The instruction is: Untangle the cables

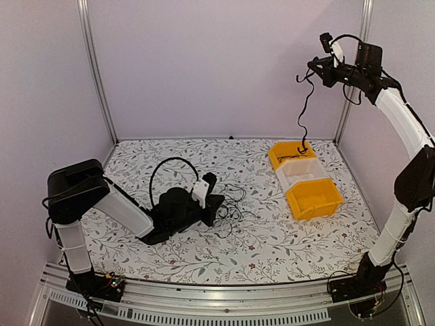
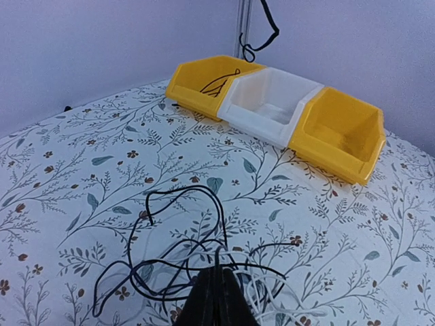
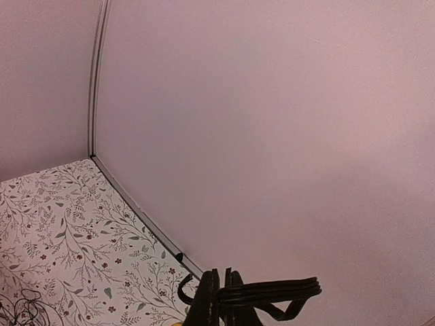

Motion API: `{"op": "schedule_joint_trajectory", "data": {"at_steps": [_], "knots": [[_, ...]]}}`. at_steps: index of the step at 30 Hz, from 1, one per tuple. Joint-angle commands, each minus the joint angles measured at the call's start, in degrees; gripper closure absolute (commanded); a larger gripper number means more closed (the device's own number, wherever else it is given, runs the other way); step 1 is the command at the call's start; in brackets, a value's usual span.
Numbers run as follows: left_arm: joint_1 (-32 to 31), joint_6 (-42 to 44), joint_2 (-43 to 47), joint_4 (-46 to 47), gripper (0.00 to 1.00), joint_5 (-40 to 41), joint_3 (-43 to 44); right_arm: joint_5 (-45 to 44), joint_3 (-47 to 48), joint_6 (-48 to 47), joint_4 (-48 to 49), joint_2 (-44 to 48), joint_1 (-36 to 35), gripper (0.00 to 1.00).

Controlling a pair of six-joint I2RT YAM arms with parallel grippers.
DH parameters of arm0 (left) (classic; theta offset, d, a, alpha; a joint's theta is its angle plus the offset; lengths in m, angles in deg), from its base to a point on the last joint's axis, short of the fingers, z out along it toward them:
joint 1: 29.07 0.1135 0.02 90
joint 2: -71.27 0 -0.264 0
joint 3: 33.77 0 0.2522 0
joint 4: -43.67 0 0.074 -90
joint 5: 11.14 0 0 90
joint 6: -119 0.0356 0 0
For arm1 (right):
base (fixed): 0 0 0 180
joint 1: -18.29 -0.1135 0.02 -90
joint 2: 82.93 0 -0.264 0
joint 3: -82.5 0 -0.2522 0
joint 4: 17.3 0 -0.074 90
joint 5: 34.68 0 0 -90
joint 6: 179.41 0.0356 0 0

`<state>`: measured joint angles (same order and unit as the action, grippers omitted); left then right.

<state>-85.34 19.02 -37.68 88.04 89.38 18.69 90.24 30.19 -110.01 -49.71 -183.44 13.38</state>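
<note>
A tangle of thin black and white cables (image 1: 234, 204) lies on the flowered table near the centre. My left gripper (image 1: 212, 198) sits low at its left edge. In the left wrist view the tangle (image 2: 220, 206) spreads in front of the left gripper (image 2: 219, 273), which is shut with a black cable looping out between its tips. My right gripper (image 1: 317, 66) is raised high at the back right, shut on a black cable (image 1: 300, 115) that hangs down to the far yellow bin (image 1: 275, 155). The right wrist view shows that gripper (image 3: 223, 277) pinching a folded bundle of the black cable (image 3: 279, 293).
Three bins stand in a row at the right: the far yellow bin (image 2: 197, 85) with a black cable end in it, a white bin (image 2: 262, 112), and a near yellow bin (image 2: 340, 153). Walls enclose the table at the back and sides.
</note>
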Motion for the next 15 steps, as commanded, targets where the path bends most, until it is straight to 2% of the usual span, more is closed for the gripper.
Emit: {"op": "schedule_joint_trajectory", "data": {"at_steps": [1, 9, 15], "knots": [[-1.09, -0.74, -0.92, 0.97, 1.0, -1.02, 1.2, -0.56, 1.45, 1.19, 3.15, -3.13, -0.01, 1.0], [-1.33, -0.86, -0.53, 0.33, 1.0, -0.95, 1.24, 0.0, -4.08, 1.7, 3.98, -8.94, 2.43, 1.0], [-1.31, -0.83, -0.47, 0.09, 1.0, -0.71, 0.94, 0.87, -10.03, 0.99, 4.06, -9.94, 3.07, 1.0]]}}
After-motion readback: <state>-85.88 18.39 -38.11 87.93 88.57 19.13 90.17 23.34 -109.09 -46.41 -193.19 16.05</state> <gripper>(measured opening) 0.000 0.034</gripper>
